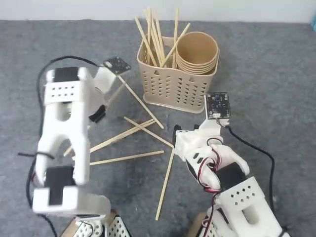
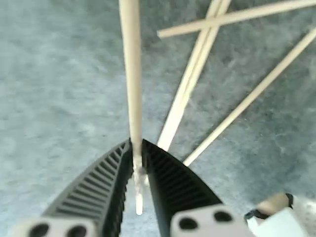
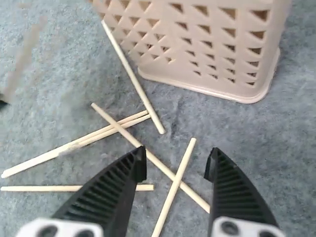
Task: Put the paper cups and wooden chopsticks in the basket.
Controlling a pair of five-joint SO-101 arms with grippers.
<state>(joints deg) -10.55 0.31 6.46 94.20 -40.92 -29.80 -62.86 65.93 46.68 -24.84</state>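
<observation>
Cups (image 1: pixel 197 52) sit stacked in the basket (image 1: pixel 170 94), with a bunch of chopsticks (image 1: pixel 155 37) standing beside them. More loose sticks (image 1: pixel 127 158) lie crossed on the grey mat (image 1: pixel 276 74) in front. One stick (image 2: pixel 130 74) is clenched at its end in the left gripper (image 2: pixel 137 145) (low over the mat). The right gripper (image 3: pixel 176 153) is spread wide, hovering above two crossed sticks near the basket.

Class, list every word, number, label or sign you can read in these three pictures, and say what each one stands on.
No text can be read in any view.
The small circuit boards on the arms: any marks are too small to read.
The basket, paper cups and wooden chopsticks: plain, no print visible.
</observation>
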